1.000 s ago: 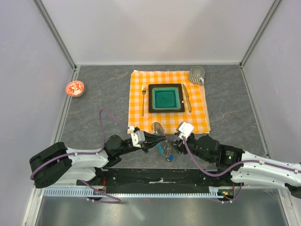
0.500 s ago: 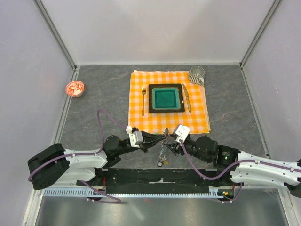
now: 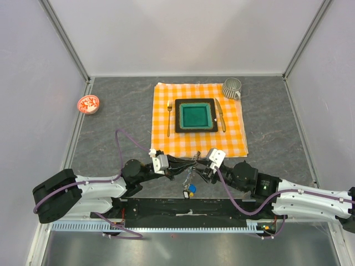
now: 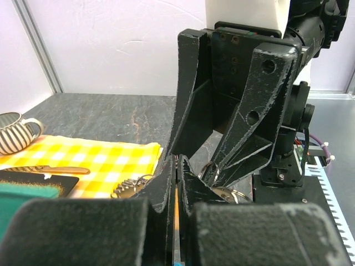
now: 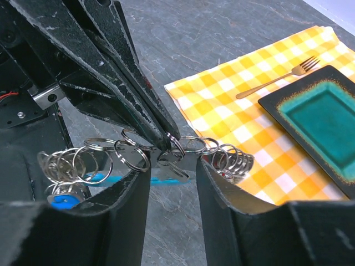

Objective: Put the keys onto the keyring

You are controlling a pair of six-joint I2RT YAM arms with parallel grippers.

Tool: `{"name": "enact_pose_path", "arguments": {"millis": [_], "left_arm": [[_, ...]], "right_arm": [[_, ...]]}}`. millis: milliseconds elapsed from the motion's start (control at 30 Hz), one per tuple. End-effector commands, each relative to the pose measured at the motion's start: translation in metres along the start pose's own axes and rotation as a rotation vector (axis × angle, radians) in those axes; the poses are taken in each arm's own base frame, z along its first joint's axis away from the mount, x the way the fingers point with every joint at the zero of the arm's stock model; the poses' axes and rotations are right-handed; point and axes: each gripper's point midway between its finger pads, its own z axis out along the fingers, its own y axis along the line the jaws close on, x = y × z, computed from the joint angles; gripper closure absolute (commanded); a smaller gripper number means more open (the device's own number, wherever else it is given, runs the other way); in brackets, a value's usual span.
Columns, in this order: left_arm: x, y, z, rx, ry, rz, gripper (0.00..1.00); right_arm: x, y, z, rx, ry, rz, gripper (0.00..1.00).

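Grey stone-look bench [image 3: 111, 111]: check cloth [image 3: 233, 138] lies mid-bench, toward the far edge.
Left gripper [image 4: 176, 172]: fingers pressed together, clamped on the keyring [image 5: 131, 148].
Right gripper [image 5: 173, 166]: tip to tip with the left at the middle of the near edge. Fingers sit narrowly apart about the rings; grip not discernible.
Keyring: chain of silver loops, long axis running front to back between the two.
Keys [image 3: 191, 190]: blue-tagged, hanging below the meeting point toward the near edge, about equally close to either arm.
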Motion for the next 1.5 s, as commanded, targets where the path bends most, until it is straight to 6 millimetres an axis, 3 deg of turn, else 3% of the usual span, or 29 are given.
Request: {"name": "enact_pose_path", "arguments": {"millis": [0,367,567,900,1167,1200,1233,1300,1333,1400,1433,1467], "left_arm": [[-0.118,-0.007,-0.003,0.032,-0.443,0.129,0.98],[-0.12,-0.009,-0.004,0.042,-0.448,0.119,0.98],[-0.118,-0.01,-0.001,0.055,-0.443,0.107,0.98],[-0.115,-0.01,0.001,0.054,-0.433,0.1,0.98],[-0.108,-0.001,-0.013,-0.021,-0.398,0.119,0.98],[-0.092,0.001,-0.01,-0.025,-0.324,0.098,0.98],[-0.094,0.0,-0.012,-0.028,-0.315,0.094,0.98],[-0.079,0.0,-0.013,-0.025,-0.239,0.101,0.98],[-0.054,0.001,-0.014,-0.027,-0.133,0.069,0.98],[-0.046,0.001,-0.021,-0.044,-0.089,0.041,0.98],[-0.029,-0.001,-0.028,-0.049,-0.032,0.013,0.98],[-0.032,0.004,-0.033,-0.087,-0.043,0.017,0.98]], "right_arm": [[-0.01,-0.003,0.003,0.023,-0.06,0.022,0.57],[-0.02,-0.001,0.004,0.006,-0.107,0.009,0.97],[-0.036,0.017,0.003,-0.102,-0.147,-0.009,1.0],[-0.039,0.034,0.007,-0.192,-0.107,-0.032,1.0],[-0.018,-0.011,-0.007,0.074,0.022,0.087,0.71],[-0.014,-0.012,-0.009,0.087,0.039,0.113,0.67],[-0.01,-0.02,-0.012,0.129,0.058,0.117,0.66],[-0.011,-0.026,-0.016,0.17,0.059,0.136,0.6],[-0.009,-0.03,-0.018,0.196,0.069,0.149,0.58],[-0.009,-0.042,-0.023,0.264,0.064,0.151,0.53],[-0.008,-0.045,-0.024,0.279,0.064,0.152,0.52],[-0.008,-0.048,-0.025,0.3,0.062,0.15,0.5]]}}
